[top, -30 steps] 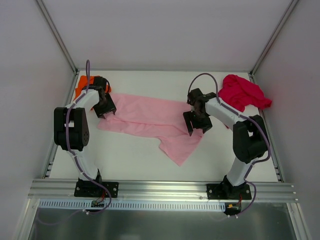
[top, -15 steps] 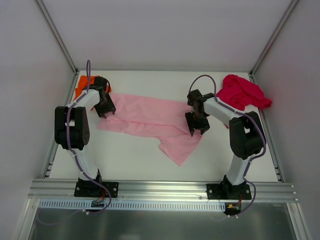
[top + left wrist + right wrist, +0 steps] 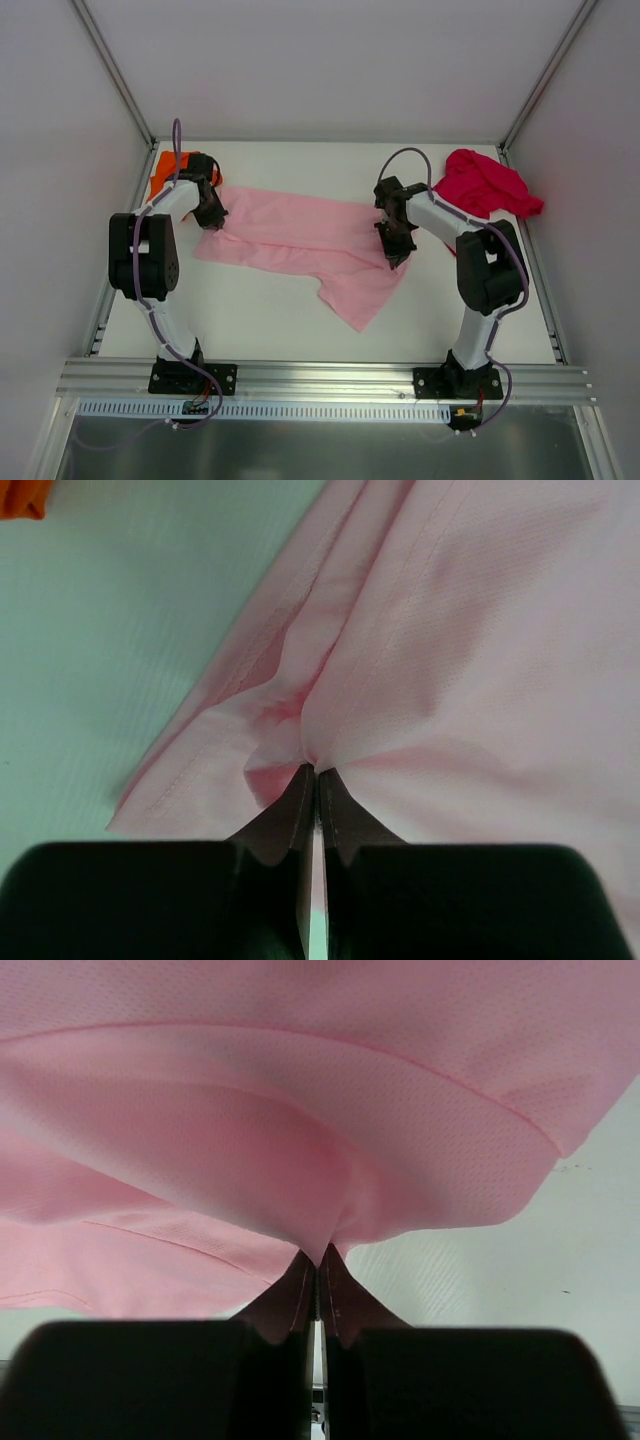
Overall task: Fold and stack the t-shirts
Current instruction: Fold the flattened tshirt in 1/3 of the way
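1. The light pink t-shirt (image 3: 300, 235) lay spread and rumpled across the middle of the white table (image 3: 260, 320), one flap trailing toward 5 o'clock.
2. The left gripper (image 3: 312, 780) was clamped on cloth at that tee's 9 o'clock edge, the fabric puckered at its closed jaws.
3. The right gripper (image 3: 318, 1258) was likewise clamped on a fold at the 3 o'clock edge (the cloth tented away from the pinch).
4. The bright orange t-shirt (image 3: 160, 170) sat bunched at the table's 10 o'clock corner, just beyond the left gripper.
5. The crimson red t-shirt (image 3: 488, 185) lay crumpled at 2 o'clock, apart from the pink one.
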Available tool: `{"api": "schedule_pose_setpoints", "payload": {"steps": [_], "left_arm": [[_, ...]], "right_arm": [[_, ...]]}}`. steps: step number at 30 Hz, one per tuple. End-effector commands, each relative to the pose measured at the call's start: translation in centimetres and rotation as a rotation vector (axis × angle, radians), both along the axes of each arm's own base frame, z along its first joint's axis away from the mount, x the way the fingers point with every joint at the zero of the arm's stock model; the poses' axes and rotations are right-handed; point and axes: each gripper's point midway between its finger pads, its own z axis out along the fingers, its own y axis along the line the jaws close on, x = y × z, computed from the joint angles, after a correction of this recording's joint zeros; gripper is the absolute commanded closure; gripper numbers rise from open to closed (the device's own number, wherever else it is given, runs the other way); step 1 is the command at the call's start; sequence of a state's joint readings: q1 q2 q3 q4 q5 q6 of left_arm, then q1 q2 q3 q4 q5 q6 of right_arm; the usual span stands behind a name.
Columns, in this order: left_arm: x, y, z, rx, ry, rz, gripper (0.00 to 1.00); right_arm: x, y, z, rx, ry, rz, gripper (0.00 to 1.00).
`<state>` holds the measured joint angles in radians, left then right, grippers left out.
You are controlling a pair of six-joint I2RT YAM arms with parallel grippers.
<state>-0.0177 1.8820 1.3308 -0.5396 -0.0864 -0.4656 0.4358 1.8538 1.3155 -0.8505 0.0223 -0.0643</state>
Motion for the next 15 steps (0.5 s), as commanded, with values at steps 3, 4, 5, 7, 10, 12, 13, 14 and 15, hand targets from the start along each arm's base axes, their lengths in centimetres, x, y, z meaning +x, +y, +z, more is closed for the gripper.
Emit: {"api": "schedule_pose_setpoints", "payload": {"steps": [3,4,5,7,10,12,13,14,15], "left_arm": [[2.8,-0.5,6.2,-0.024,-0.222,0.006,1.00],[3.6,-0.5,7.6,-0.025,-0.254,0.006,1.00],[3.9,-0.6,8.3,-0.024,-0.267,0.006,1.00],[4.8,-0.7,10.2,-0.028,-0.303,0.003,1.00],[6.2,-0.9,12.4,-0.036,-0.378,-0.003,1.00],[7.8,-1.5,14.0,-0.063,-0.441,-0.024,1.00],[8.5,-1.7,13.9,-0.069,-0.444,-0.032,1.00],[9.1,-1.6,14.1,-0.065,-0.447,-0.029,1.00],[9.9,-1.7,15.5,-0.066,-0.466,-0.029,1.00]], "right_arm": [[4.6,0.7,4.1,-0.014,-0.122,0.017,0.99],[5.4,0.8,4.6,-0.021,-0.136,0.015,0.99],[6.3,0.9,5.4,-0.020,-0.156,0.010,0.99],[9.1,1.5,8.7,-0.014,-0.240,0.004,0.99],[12.4,1.3,11.7,-0.034,-0.324,-0.015,0.99],[14.0,0.5,12.0,-0.046,-0.339,-0.065,0.99],[15.3,0.6,12.9,-0.027,-0.374,-0.087,0.99],[16.0,0.3,13.2,-0.015,-0.388,-0.110,0.99],[16.4,0.2,13.4,-0.009,-0.397,-0.124,0.99]]}}
